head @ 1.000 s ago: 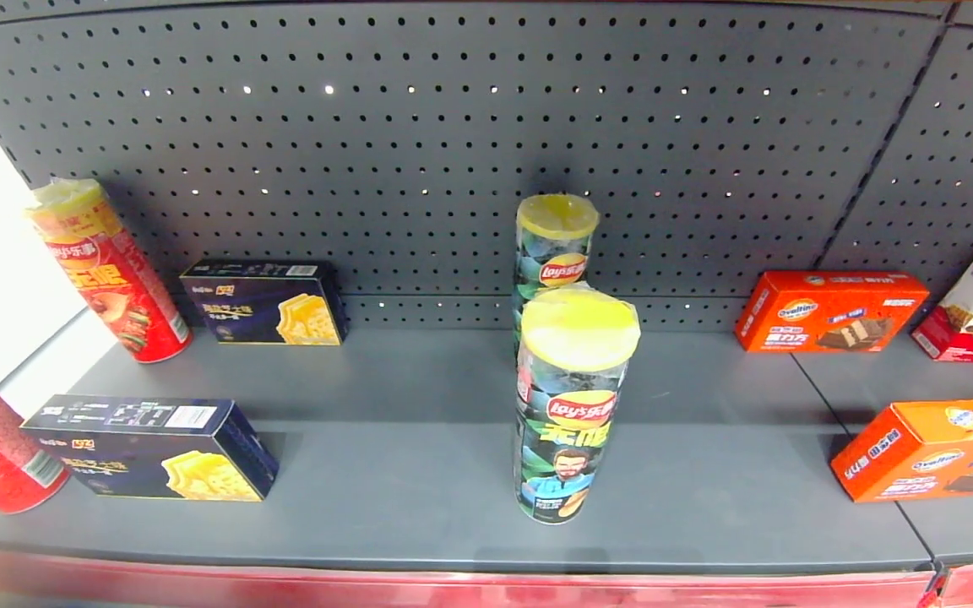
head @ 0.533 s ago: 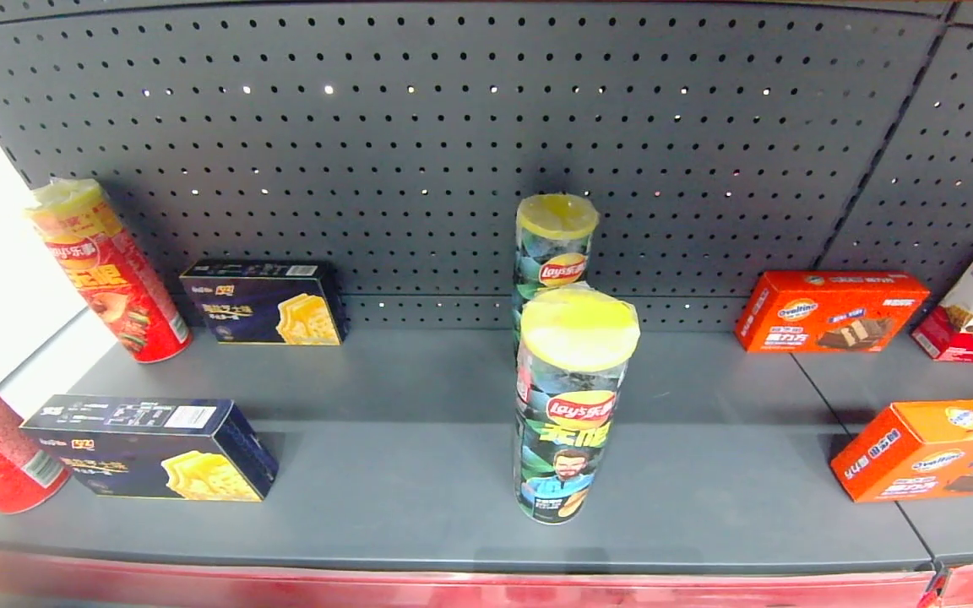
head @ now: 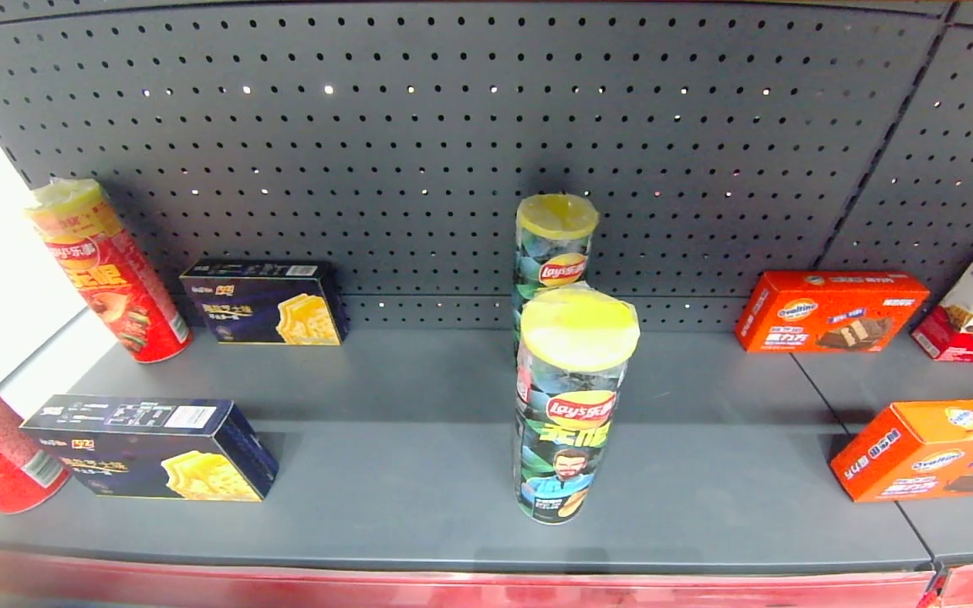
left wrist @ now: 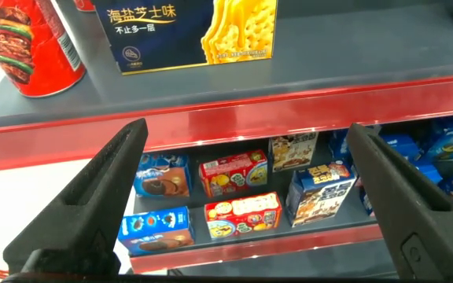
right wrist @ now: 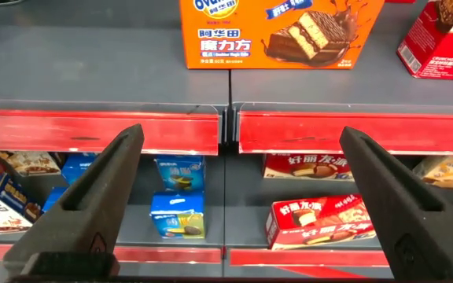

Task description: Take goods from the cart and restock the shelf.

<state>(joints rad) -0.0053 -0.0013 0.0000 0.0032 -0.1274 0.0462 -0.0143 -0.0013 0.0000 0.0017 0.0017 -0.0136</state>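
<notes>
Grey shelf [head: 419, 456] is seen stocked, a green chip can [head: 571, 405] standing upright at its front middle. A fetch from the cart is judged next. Left claw [left wrist: 246, 130] and right claw [right wrist: 241, 132] are spread wide and empty, poised before the red shelf edge [left wrist: 289, 102], tips toward it.

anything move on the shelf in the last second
Nothing visibly changed. The front green chip can and the rear green chip can stand upright in the same spots on the shelf. The dark blue boxes, red cans and orange boxes sit where they were.
</notes>
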